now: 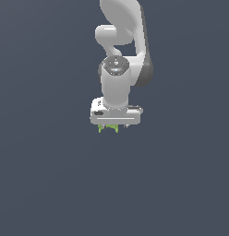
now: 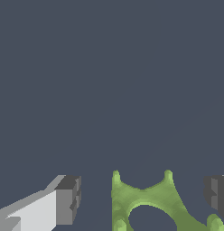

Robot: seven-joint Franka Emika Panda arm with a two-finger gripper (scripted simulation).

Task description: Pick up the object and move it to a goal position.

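The object [image 2: 132, 200] is a small lime-green ring-like piece with a round hole and stubby pointed prongs, lying on the dark floor. In the exterior view only its green edge [image 1: 108, 129] peeks out from under the white hand. My gripper [image 1: 114, 126] hangs straight down over it, fingers on either side. In the wrist view the gripper [image 2: 143, 198] is open. One dark pad [image 2: 71, 200] stands clear of the object with a gap between them. The other pad [image 2: 217, 196] is close to a prong. Neither pad visibly presses on the piece.
A plain dark grey-blue floor [image 1: 51, 184] spreads all around. The white arm [image 1: 118, 41] rises behind the hand towards the top of the exterior view. No other object or marker shows.
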